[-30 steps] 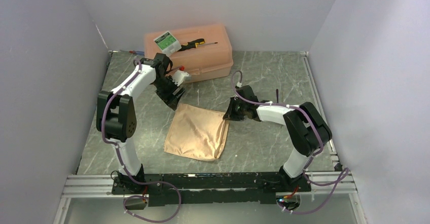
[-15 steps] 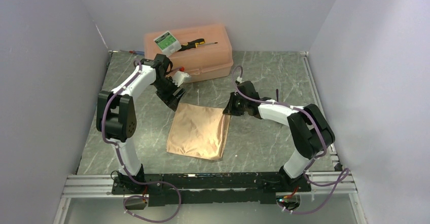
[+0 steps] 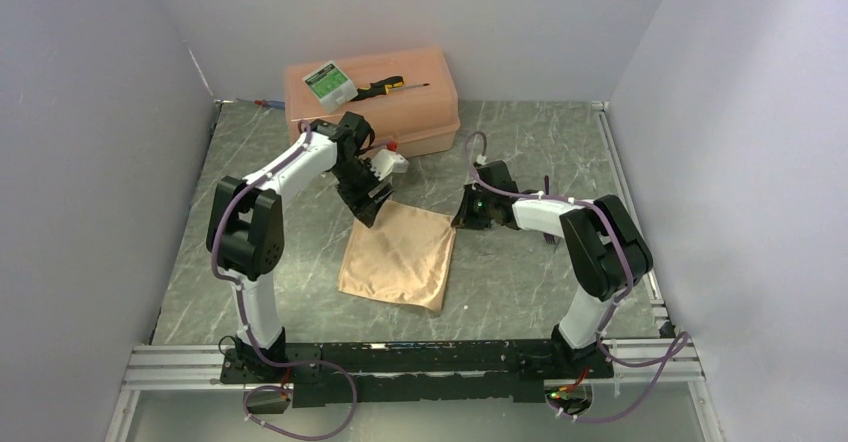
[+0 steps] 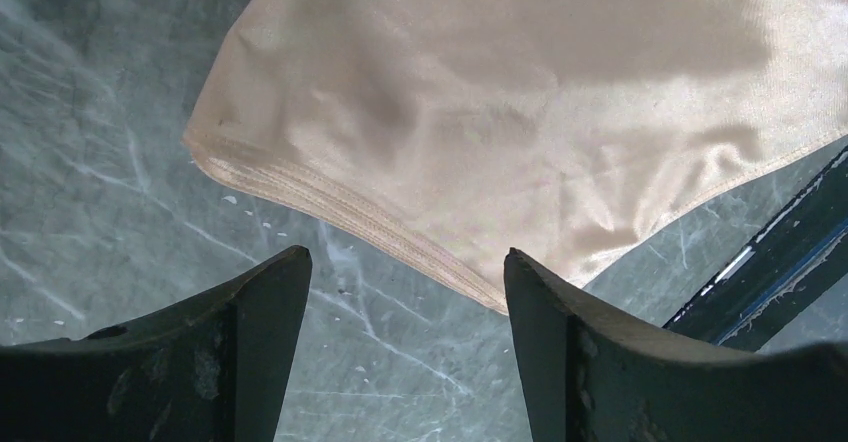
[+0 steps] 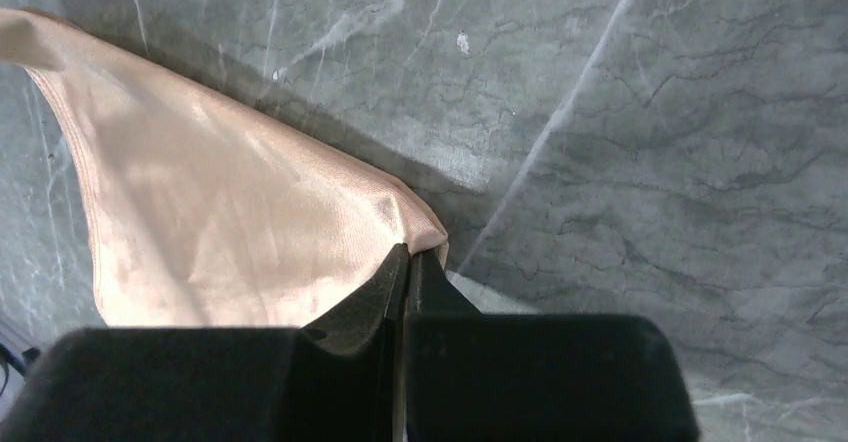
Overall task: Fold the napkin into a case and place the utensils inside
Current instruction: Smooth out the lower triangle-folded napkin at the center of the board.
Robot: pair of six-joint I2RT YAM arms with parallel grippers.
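The peach-orange napkin (image 3: 400, 254) lies flat in the middle of the table, roughly square. My right gripper (image 3: 463, 212) is at its far right corner and is shut on that corner (image 5: 425, 232), which is lifted slightly. My left gripper (image 3: 372, 204) hangs open just beyond the far left corner. In the left wrist view the hemmed edge (image 4: 340, 207) runs just past the fingertips (image 4: 290, 267), with part of it between them. A thin dark handle (image 3: 547, 184) of the utensils sticks out behind the right arm; the other end shows on the arm's near side.
A rigid peach plastic box (image 3: 410, 112) stands at the back, carrying a black-and-yellow screwdriver (image 3: 385, 87) and a small green-and-white pack (image 3: 330, 82). Grey walls close in the left, right and back. The arms' metal rail (image 3: 420, 357) runs along the near edge.
The left arm has swung right and nearer, to the napkin's far left corner. The right gripper has shifted slightly right with the corner, and the napkin slid and turned with it.
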